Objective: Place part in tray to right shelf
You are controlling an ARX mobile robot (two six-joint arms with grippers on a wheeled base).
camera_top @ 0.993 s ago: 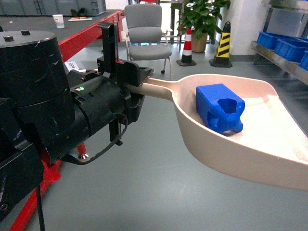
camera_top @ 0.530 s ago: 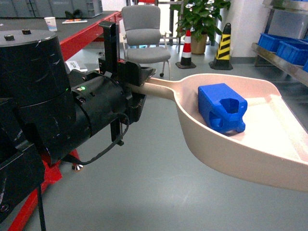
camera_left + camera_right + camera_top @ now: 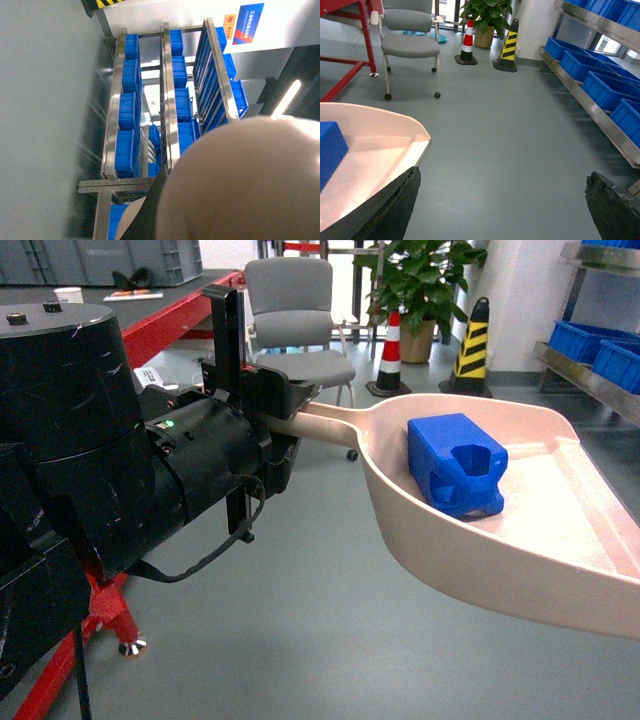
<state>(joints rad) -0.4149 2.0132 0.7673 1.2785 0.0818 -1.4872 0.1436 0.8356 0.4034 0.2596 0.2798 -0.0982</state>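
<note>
The scoop's point(image 3: 520, 530) long handle is held in the left gripper point(image 3: 285, 405), jaws pressed together on it, so the wide mouth juts out in front with the blue block point(image 3: 456, 464) lying loose near its back wall. The right gripper point(image 3: 505, 210) is spread wide and holds nothing — the scoop's edge lies just beside its left finger. To do the carry well, the mouth should be kept level or slightly raised while the shelf point(image 3: 600, 75) of blue crates point(image 3: 605, 87), off to the right, is approached — any tilt could let the block slide out.
</note>
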